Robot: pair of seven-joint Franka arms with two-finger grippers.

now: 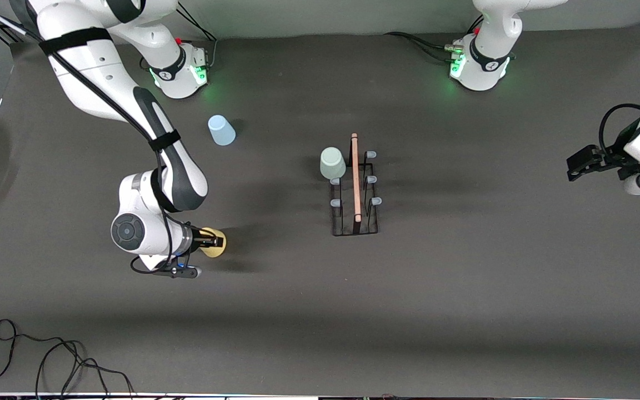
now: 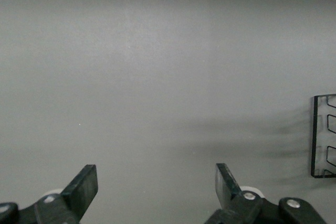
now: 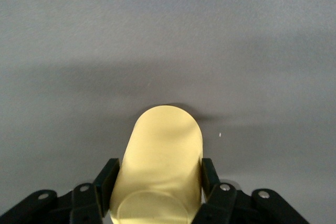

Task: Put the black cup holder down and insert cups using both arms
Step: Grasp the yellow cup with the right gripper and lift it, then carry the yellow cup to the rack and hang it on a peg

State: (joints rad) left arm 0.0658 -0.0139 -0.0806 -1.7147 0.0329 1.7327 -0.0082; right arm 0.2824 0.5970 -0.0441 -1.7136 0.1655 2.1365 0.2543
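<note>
Right end effector point(image 1: 215, 242) down low at the right arm's end of the surface point(image 1: 464, 300), fingers point(image 3: 106, 179) clamped on both sides of the yellow cup point(image 1: 214, 243), nearest of the cups to the front camera. Farther up, black cup holder point(image 1: 355, 191) standing mid-surface with the pale green cup point(image 1: 332, 163) upside down on one of its farthest pegs, and farther still, toward the right arm's base, light blue cup point(image 1: 221, 130) upside down on the surface. Left end effector point(image 1: 581, 165) waiting over the left arm's end of the surface, fingers point(image 2: 84, 186) spread wide, holding nothing.
</note>
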